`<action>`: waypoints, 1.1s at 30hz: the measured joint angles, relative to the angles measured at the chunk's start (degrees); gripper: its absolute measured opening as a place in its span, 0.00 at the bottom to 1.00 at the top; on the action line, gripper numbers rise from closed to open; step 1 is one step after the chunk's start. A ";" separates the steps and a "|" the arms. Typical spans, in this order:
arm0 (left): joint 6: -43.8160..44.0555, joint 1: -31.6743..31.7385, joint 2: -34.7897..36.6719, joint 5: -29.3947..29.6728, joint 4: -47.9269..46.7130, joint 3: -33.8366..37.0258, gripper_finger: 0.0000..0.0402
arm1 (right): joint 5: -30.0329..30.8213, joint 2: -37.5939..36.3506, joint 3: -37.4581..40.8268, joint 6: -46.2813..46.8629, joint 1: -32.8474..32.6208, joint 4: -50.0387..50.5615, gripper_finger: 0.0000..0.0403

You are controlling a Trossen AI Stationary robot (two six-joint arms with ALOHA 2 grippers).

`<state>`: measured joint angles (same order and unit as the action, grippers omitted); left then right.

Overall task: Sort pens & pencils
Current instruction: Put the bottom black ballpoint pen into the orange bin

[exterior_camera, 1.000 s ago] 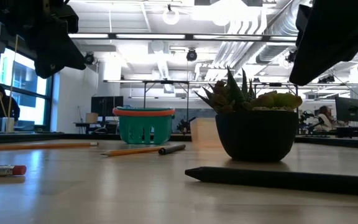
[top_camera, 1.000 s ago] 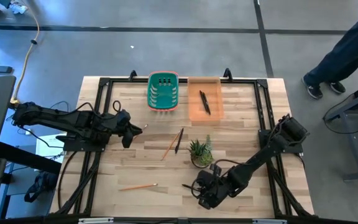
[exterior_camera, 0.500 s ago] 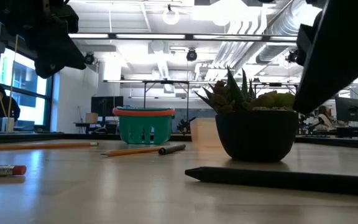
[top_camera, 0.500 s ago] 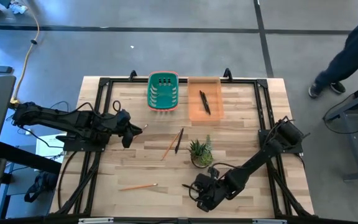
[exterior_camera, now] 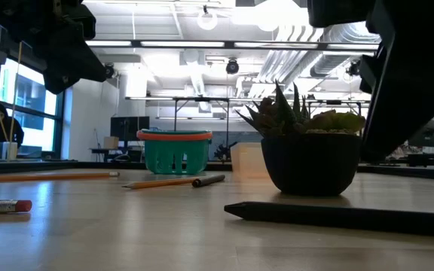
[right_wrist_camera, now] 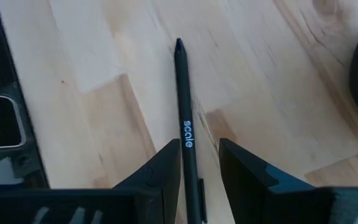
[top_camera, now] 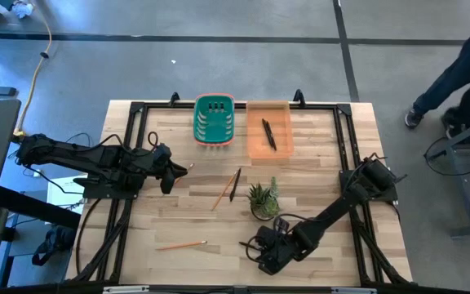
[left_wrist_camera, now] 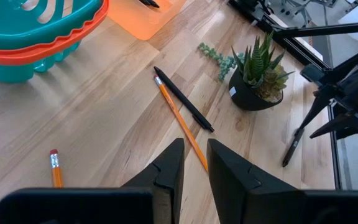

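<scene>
From above, the right gripper (top_camera: pixel 261 255) hangs low over the table's near edge, a black pen (top_camera: pixel 246 243) just ahead. Its wrist view shows a slim pen (right_wrist_camera: pixel 186 124), white lettering, lying between parted fingers (right_wrist_camera: pixel 166 168), seemingly ungripped.

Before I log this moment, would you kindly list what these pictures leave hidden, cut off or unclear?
- Right wrist view: the black pen runs between the right gripper fingers; its rear end is hidden beneath them, and contact cannot be judged.
- High view: the teal slotted basket contents are too small to tell.
- Left wrist view: the translucent orange bin is cut off by the edge.
- Low view: dark arm bodies block both upper corners.
</scene>
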<state>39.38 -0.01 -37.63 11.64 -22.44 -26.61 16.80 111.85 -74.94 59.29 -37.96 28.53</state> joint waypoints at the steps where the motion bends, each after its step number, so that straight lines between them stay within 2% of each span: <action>1: 0.00 0.00 0.00 0.00 0.00 0.00 0.14 | -0.32 0.02 0.00 -0.01 0.09 -0.11 0.25; 33: 1.40 0.00 0.00 0.00 0.04 0.00 0.14 | -5.81 3.67 0.00 0.17 0.44 -3.12 0.23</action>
<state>40.77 -0.01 -37.63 11.64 -22.39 -26.61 10.99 115.52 -74.94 59.46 -37.52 25.41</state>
